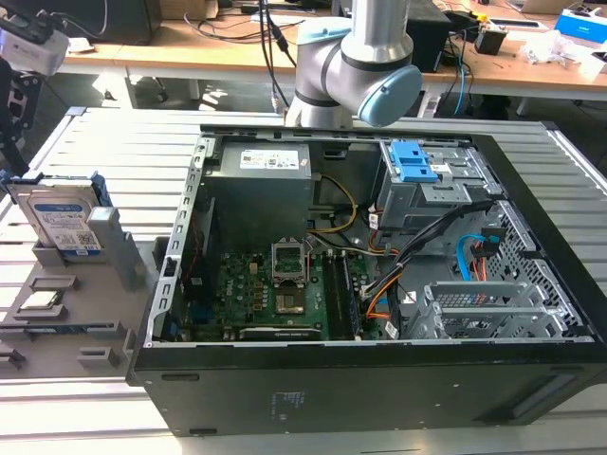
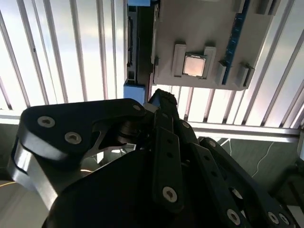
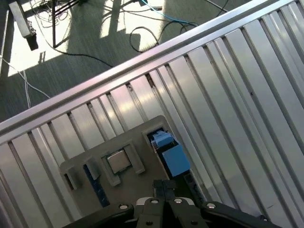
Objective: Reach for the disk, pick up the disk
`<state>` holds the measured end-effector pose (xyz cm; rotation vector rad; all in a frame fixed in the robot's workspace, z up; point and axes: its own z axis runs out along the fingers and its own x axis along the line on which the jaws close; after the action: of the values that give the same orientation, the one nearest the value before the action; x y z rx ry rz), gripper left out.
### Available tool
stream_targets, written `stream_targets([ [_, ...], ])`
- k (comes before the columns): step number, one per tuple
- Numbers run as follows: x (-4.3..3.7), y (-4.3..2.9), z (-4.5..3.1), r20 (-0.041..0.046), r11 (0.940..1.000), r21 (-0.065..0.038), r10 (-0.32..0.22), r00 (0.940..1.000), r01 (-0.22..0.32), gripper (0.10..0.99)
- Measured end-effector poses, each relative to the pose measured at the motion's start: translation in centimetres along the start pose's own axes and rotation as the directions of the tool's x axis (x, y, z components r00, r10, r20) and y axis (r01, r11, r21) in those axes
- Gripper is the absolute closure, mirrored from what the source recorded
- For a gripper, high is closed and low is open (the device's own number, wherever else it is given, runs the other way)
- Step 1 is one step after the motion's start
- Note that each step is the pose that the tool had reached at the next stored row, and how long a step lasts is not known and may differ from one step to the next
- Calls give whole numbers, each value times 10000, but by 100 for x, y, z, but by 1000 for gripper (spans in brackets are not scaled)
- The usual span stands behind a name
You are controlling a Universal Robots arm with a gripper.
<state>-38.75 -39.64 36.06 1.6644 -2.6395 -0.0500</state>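
The disk [image 1: 63, 224] stands on edge in a grey holder [image 1: 66, 334] on the exterior view's left, its white-and-blue label facing the camera and a blue frame along its edges. Both wrist views look down on it edge-on: the disk [image 2: 138, 47] is a dark slab with blue ends, and the disk [image 3: 172, 154] shows a blue cap. My gripper [image 3: 165, 185] hangs well above the holder, close to over the disk's end, fingers together and holding nothing. In the second wrist view the gripper [image 2: 159, 98] points toward the blue end of the disk.
An open computer case [image 1: 531, 379] takes up the middle and the exterior view's right, with a drive cage and blue latch tabs [image 1: 414, 161] inside. A small square silver chip [image 2: 194, 65] sits in the holder beside the disk. Everything rests on a slatted metal table [image 3: 247, 95].
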Motion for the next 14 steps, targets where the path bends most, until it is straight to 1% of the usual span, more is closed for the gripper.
stream_targets([
  [4,0,0,0,-15,9992,0,-400,9992,400,980],
  [6,0,0,0,-28,9973,0,-735,9973,735,980],
  [8,0,0,-1,-36,9957,-2,-922,9957,922,980],
  [10,0,0,0,-47,9924,-3,-1231,9924,1231,980],
  [12,0,0,0,-53,9903,-4,-1388,9903,1388,980],
  [14,0,0,0,-64,9859,-5,-1673,9859,1673,980],
])
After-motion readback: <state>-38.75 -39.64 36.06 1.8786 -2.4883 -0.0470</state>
